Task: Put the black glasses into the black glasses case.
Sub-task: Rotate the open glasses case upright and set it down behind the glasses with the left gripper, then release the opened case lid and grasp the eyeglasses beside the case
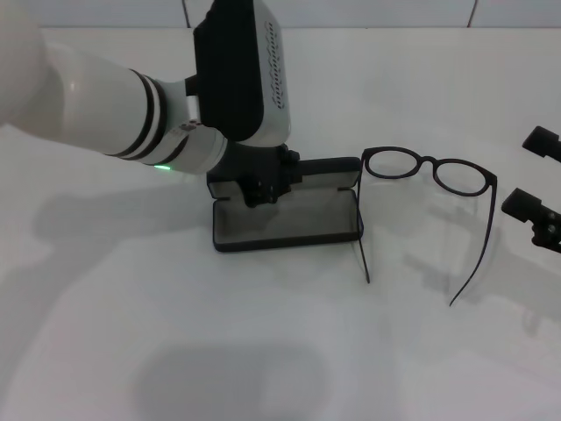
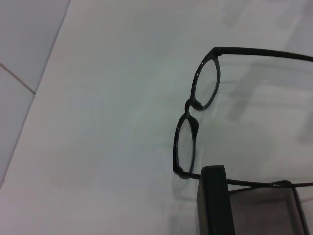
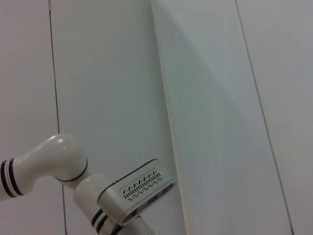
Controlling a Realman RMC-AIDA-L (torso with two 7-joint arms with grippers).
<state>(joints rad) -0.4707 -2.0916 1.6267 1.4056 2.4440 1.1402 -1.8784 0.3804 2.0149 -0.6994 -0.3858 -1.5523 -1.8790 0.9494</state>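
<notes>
White and bulky, the left arm fills the far left of the scene and reaches in from about ten o'clock, its left gripper down on the back edge of the black glasses case. I judge it is there to pin the case so the lid stays back; whether its jaws are spread or closed I cannot tell. That case lies open at the middle of the white table, grey lining up, ready to receive. At its three o'clock side, the black glasses stand unfolded on the table, one temple arm running just beside the case's end. Smallest, at the far three o'clock edge, the right gripper waits with its jaws spread, holding nothing, probably lined up to take the frame.
</notes>
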